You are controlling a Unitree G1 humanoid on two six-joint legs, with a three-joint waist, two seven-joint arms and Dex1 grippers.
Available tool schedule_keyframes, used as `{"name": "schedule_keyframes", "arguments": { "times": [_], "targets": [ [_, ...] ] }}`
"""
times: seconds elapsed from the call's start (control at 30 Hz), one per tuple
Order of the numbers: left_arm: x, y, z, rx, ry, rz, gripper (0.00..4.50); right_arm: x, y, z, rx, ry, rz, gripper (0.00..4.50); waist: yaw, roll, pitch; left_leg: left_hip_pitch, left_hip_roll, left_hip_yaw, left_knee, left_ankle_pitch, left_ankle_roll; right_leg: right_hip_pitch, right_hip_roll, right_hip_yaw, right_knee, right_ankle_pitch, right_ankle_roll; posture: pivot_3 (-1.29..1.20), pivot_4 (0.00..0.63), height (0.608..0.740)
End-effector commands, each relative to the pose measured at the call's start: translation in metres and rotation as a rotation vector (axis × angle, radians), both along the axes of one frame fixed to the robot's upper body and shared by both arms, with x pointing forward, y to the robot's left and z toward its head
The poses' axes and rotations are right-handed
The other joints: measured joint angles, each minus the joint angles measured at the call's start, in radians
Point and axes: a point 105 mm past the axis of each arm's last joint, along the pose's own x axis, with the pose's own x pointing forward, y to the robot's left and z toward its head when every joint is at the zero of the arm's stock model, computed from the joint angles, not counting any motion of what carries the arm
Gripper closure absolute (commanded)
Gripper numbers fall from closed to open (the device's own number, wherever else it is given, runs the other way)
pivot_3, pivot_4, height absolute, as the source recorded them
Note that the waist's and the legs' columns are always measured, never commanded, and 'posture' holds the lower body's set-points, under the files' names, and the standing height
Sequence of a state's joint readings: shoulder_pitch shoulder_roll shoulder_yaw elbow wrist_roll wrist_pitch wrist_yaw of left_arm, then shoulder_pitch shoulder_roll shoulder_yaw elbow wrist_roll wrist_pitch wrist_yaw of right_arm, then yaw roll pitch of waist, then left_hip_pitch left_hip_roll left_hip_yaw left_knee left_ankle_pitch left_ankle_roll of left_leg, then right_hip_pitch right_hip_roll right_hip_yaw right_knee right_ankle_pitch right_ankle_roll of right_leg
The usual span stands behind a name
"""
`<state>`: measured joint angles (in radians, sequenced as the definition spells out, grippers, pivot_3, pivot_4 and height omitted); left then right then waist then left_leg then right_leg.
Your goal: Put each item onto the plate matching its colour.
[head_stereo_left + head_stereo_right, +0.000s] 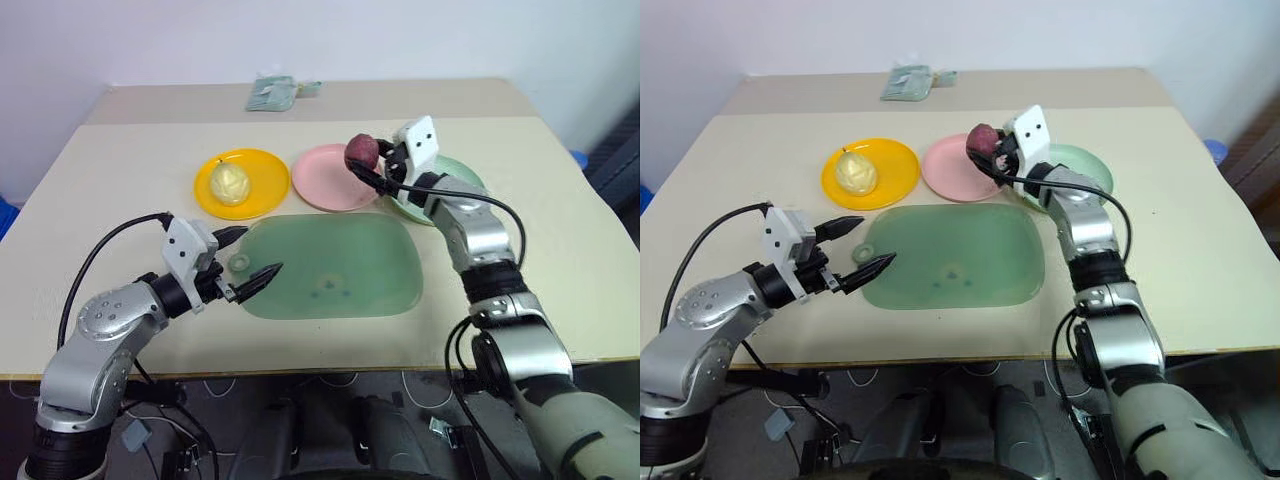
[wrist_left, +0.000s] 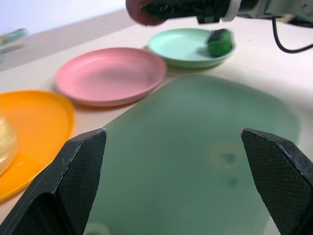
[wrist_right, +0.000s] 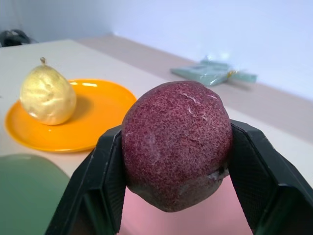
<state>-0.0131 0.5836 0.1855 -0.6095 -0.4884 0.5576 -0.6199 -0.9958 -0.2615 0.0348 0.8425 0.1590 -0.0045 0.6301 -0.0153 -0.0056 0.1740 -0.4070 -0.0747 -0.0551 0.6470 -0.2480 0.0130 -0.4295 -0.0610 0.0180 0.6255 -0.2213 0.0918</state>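
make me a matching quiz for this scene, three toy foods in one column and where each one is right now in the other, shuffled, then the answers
Things:
1. pale yellow pear
2. dark green chunk
3. dark red-purple ball

Places:
A. clamped between the fingers of the right gripper, over the pink plate
B. resting on the yellow plate
C. lying on the mint green plate

Pairs: 1-B, 2-C, 3-A
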Motion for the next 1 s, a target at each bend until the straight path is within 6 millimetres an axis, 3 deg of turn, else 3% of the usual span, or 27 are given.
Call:
{"name": "schedule_keyframes", "arguments": {
  "times": [0.03,0.13,0.33,0.5,0.57,0.7,0.83,1.0],
  "targets": [
    [-0.011,0.006,0.015,0.023,-0.071,0.085,0.0,0.01,0.007,0.001,-0.027,-0.014,-0.011,1.66,0.0,0.0,0.0,0.0,0.0,0.0,0.0,0.0,0.0,0.0,0.0,0.0,0.0,0.0,0.0,0.0,0.15,0.74],
    [-0.016,0.01,0.018,0.026,-0.076,0.139,0.0,0.013,0.011,0.0,-0.034,-0.01,-0.014,0.2,0.002,0.0,0.0,0.0,0.0,0.0,0.0,0.0,0.0,0.0,0.0,0.0,0.0,0.0,0.0,0.0,0.15,0.74],
    [-0.018,0.012,0.012,0.062,-0.057,0.192,0.0,0.014,0.002,0.005,-0.026,-0.043,-0.024,0.09,-0.002,0.001,0.0,0.0,0.0,0.0,0.0,0.0,-0.001,-0.001,0.0,0.0,0.001,0.0,0.0,0.0,0.15,0.74],
    [0.01,0.012,0.023,0.021,-0.154,0.242,0.0,0.003,-0.025,0.013,-0.016,-0.105,0.012,0.09,0.009,0.001,0.0,0.0,-0.001,-0.002,0.001,0.001,-0.002,0.0,0.0,-0.001,0.001,0.0,0.0,0.0,0.15,0.74],
    [0.018,0.006,0.023,-0.037,-0.171,0.222,0.0,-0.011,-0.038,0.012,-0.022,-0.132,0.03,0.09,0.007,0.0,0.0,0.0,-0.002,-0.002,0.001,0.001,-0.001,0.0,0.0,-0.001,0.001,0.0,0.0,0.0,0.15,0.74],
    [0.029,-0.002,0.01,-0.054,-0.159,0.133,0.0,-0.066,-0.056,-0.007,-0.075,-0.131,0.082,0.09,0.008,0.001,0.0,0.0,-0.001,-0.002,-0.001,0.001,-0.001,-0.001,0.0,-0.001,0.0,0.0,-0.001,0.0,0.15,0.74],
    [0.027,-0.002,-0.003,-0.057,-0.136,0.076,0.0,-0.118,-0.083,-0.033,-0.097,-0.015,0.02,0.09,0.004,0.003,0.0,-0.001,-0.001,-0.001,-0.001,0.0,-0.001,-0.002,-0.001,0.001,0.001,0.0,-0.001,0.0,0.15,0.74],
    [0.022,0.005,-0.008,-0.066,-0.12,0.069,0.0,-0.16,-0.112,-0.048,-0.122,0.085,-0.084,0.09,0.008,0.002,0.0,0.001,0.0,-0.001,0.001,0.0,-0.001,0.0,-0.001,0.001,0.002,-0.002,-0.004,0.0,0.15,0.74]
  ]
}}
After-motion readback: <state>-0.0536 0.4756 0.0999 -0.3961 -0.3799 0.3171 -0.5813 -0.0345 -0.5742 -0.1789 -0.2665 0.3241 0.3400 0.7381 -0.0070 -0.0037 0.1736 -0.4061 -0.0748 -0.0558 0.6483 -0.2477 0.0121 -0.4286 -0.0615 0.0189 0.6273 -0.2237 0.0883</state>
